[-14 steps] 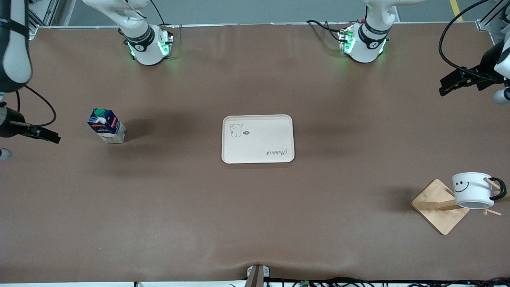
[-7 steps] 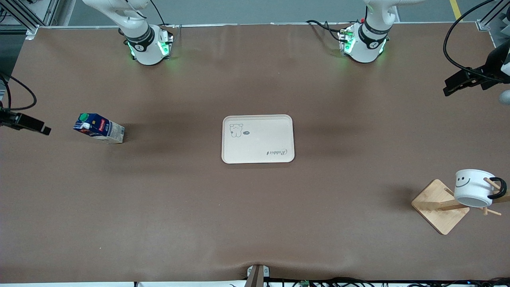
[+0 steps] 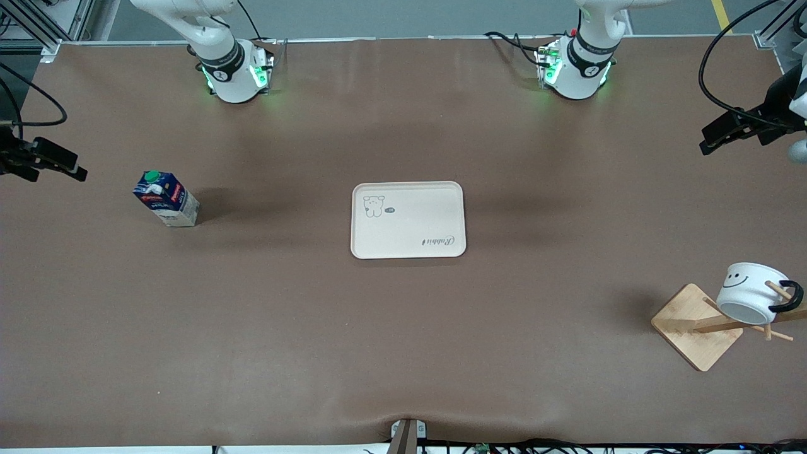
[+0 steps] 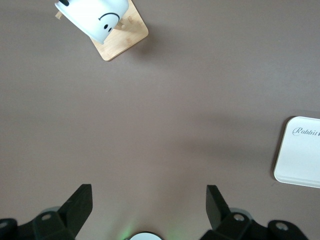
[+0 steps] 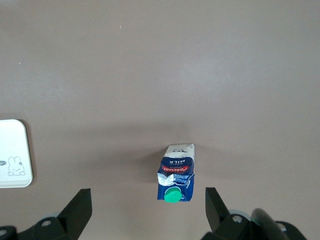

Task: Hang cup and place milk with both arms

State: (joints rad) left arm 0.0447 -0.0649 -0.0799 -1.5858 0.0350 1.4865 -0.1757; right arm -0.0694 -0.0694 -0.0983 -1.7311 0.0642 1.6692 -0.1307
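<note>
Grippers are both standing spread and empty as we are looking across the brown tabletop. Our right gripper is hanging over the right arm's end edge. Near that end, the milk carton is standing upright. A cream rabbit tray is lying mid-table. Toward the left arm's end, the smiley mug is hanging on the wooden rack; our left gripper is hovering by that edge.

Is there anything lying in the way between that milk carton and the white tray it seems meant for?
Nothing visible. The milk carton stands toward the right arm's end of the table, and only bare brown tabletop lies between it and the white tray. The open right pincer is up beside it, holding nothing.
</note>
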